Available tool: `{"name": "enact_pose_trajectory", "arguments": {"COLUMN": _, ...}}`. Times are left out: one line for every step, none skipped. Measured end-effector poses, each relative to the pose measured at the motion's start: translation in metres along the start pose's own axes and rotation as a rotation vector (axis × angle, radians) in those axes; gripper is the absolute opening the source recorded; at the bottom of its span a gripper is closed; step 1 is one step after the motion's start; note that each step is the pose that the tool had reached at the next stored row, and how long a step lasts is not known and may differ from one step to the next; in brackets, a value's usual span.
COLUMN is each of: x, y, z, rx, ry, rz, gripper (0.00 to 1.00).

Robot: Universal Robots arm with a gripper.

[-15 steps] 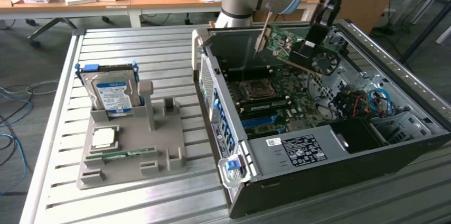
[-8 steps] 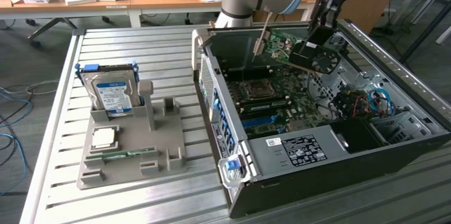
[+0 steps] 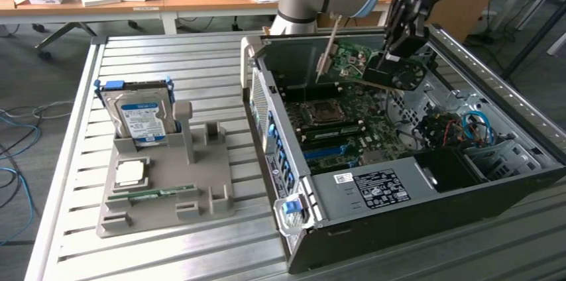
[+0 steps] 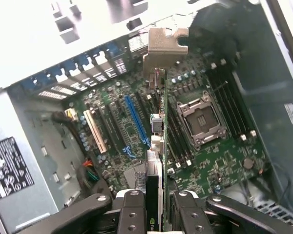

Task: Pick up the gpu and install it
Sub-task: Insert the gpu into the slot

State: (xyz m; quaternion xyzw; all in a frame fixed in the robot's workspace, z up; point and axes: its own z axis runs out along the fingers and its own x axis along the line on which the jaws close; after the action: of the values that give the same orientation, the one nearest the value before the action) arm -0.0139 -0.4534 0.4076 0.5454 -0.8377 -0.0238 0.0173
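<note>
Pickup is done: the black two-fingered hand pinches the thin green gpu with its silver bracket, on edge above the green motherboard inside the open black computer case at the slatted bench's edge on the exterior view's right. Seating it in a slot is not yet done.

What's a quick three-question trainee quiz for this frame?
1. True or false: the gripper is shut on the gpu.
2. Where is the gpu? A) lying flat on the slatted table; B) held above the motherboard of the open computer case; C) on the wooden desk.
3. Fill in: the hard drive stands upright in the gray holder, on the exterior view's ____.

Key: 1 true; 2 B; 3 left.
</note>
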Motion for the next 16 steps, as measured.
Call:
{"name": "enact_pose_trajectory", "arguments": {"x": 0.0, "y": 0.0, "z": 0.0001, "rx": 0.0, "ry": 0.0011, "rz": -0.019, "gripper": 0.26}}
{"name": "enact_pose_trajectory", "arguments": {"x": 0.0, "y": 0.0, "z": 0.0002, "rx": 0.0001, "ry": 0.0022, "rz": -0.037, "gripper": 0.26}}
{"name": "enact_pose_trajectory", "arguments": {"x": 0.0, "y": 0.0, "z": 0.0003, "rx": 0.0001, "ry": 0.0033, "rz": -0.056, "gripper": 0.26}}
{"name": "enact_pose_trajectory", "arguments": {"x": 0.0, "y": 0.0, "z": 0.0005, "rx": 0.0002, "ry": 0.0043, "rz": -0.074, "gripper": 0.26}}
{"name": "enact_pose_trajectory", "arguments": {"x": 0.0, "y": 0.0, "z": 0.0006, "rx": 0.0003, "ry": 0.0054, "rz": -0.091, "gripper": 0.26}}
{"name": "enact_pose_trajectory", "arguments": {"x": 0.0, "y": 0.0, "z": 0.0008, "rx": 0.0003, "ry": 0.0064, "rz": -0.109, "gripper": 0.26}}
{"name": "enact_pose_trajectory", "arguments": {"x": 0.0, "y": -0.0001, "z": 0.0009, "rx": 0.0004, "ry": 0.0075, "rz": -0.127, "gripper": 0.26}}
{"name": "enact_pose_trajectory", "arguments": {"x": 0.0, "y": -0.0001, "z": 0.001, "rx": 0.0004, "ry": 0.0086, "rz": -0.146, "gripper": 0.26}}
{"name": "enact_pose_trajectory", "arguments": {"x": 0.0, "y": -0.0001, "z": 0.0012, "rx": 0.0005, "ry": 0.0097, "rz": -0.165, "gripper": 0.26}}
{"name": "enact_pose_trajectory", "arguments": {"x": 0.0, "y": -0.0001, "z": 0.0013, "rx": 0.0005, "ry": 0.0108, "rz": -0.182, "gripper": 0.26}}
{"name": "enact_pose_trajectory", "arguments": {"x": 0.0, "y": -0.0001, "z": 0.0015, "rx": 0.0006, "ry": 0.0119, "rz": -0.2, "gripper": 0.26}}
{"name": "enact_pose_trajectory", "arguments": {"x": 0.0, "y": -0.0002, "z": 0.0016, "rx": 0.0006, "ry": 0.0129, "rz": -0.218, "gripper": 0.26}}
{"name": "enact_pose_trajectory", "arguments": {"x": 0.0, "y": -0.0001, "z": 0.0018, "rx": 0.0007, "ry": 0.0139, "rz": -0.236, "gripper": 0.26}}
{"name": "enact_pose_trajectory", "arguments": {"x": 0.0, "y": -0.0001, "z": 0.0019, "rx": 0.0007, "ry": 0.015, "rz": -0.254, "gripper": 0.26}}
{"name": "enact_pose_trajectory", "arguments": {"x": 0.0, "y": -0.0001, "z": 0.0021, "rx": 0.0008, "ry": 0.0161, "rz": -0.274, "gripper": 0.26}}
{"name": "enact_pose_trajectory", "arguments": {"x": 0.0, "y": -0.0001, "z": 0.0022, "rx": 0.0009, "ry": 0.0172, "rz": -0.292, "gripper": 0.26}}
